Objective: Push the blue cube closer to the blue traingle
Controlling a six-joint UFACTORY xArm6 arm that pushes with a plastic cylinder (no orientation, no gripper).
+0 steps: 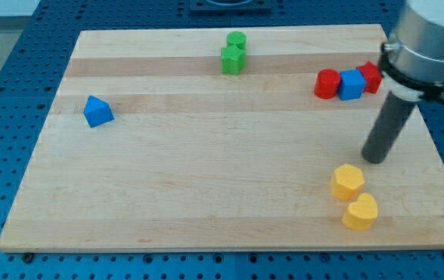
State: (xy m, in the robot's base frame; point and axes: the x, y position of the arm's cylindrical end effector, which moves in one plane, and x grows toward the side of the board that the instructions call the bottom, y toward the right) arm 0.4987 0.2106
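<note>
The blue cube [351, 85] sits at the view's upper right, squeezed between a red cylinder [327, 83] on its left and a red block [371, 77] on its right. The blue triangle [97, 112] lies alone at the view's left side. My tip [375, 159] rests on the board below and slightly right of the blue cube, apart from it, and just above the yellow blocks. The rod slants up to the arm's grey body at the view's upper right corner.
A green cylinder [236, 40] and a green block [232, 59] touch each other at the top centre. A yellow hexagon block [347, 181] and a yellow heart-shaped block [360, 212] sit at the lower right. The wooden board [206, 179] lies on a blue pegboard.
</note>
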